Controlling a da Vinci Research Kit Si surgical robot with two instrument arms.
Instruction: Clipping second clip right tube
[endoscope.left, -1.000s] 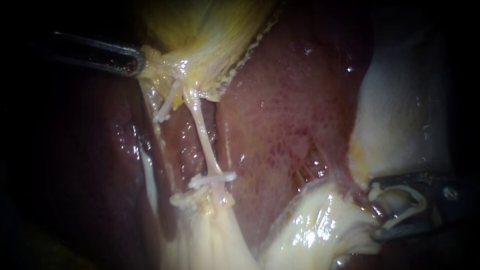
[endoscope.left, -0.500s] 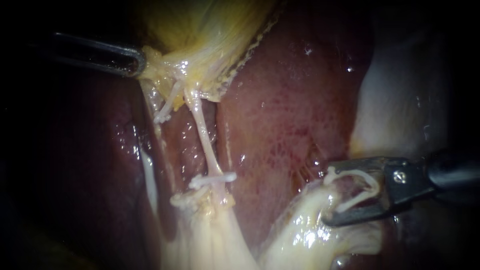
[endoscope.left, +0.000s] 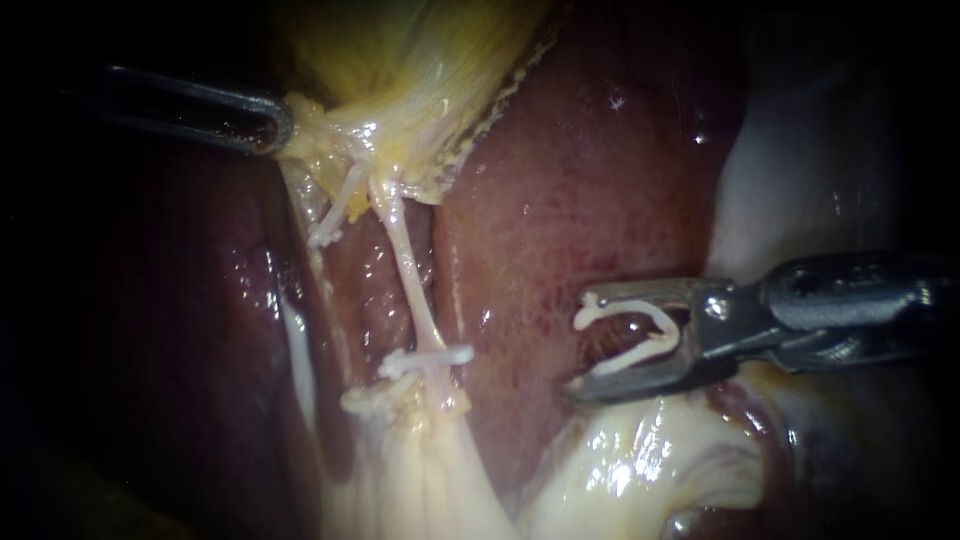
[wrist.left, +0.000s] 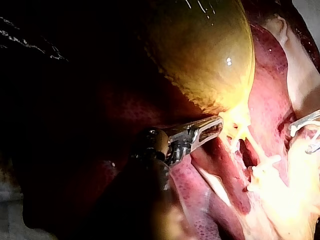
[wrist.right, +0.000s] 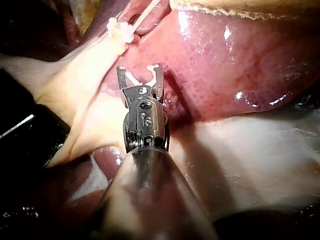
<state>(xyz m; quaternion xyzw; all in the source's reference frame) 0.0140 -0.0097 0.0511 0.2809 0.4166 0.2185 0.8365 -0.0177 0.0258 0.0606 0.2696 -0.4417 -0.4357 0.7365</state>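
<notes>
In the endoscope view, your left instrument (endoscope.left: 272, 122) is clamped on the edge of the gallbladder (endoscope.left: 400, 60), and the tissue is taut at its jaws. The right tube (endoscope.left: 405, 265) runs lengthwise from the gallbladder down to the seated clip (endoscope.left: 425, 357), which lies across it. Your right instrument (endoscope.left: 582, 343) grasps the loaded clip (endoscope.left: 630, 357) between wide-spread jaws. The clip's long axis follows the shaft. Its mouth points at the right tube, well apart from it, over the liver (endoscope.left: 580, 180) near its lower edge.

In the left wrist view, your left instrument (wrist.left: 218, 125) bites the gallbladder (wrist.left: 200, 50) edge, and the right tube (wrist.left: 256, 149) slants away just ahead of its jaws.

In the right wrist view, the loaded clip (wrist.right: 132, 77) sits spread in your right instrument (wrist.right: 139, 70). Its mouth faces ahead toward the seated clip (wrist.right: 122, 34), short of it.
</notes>
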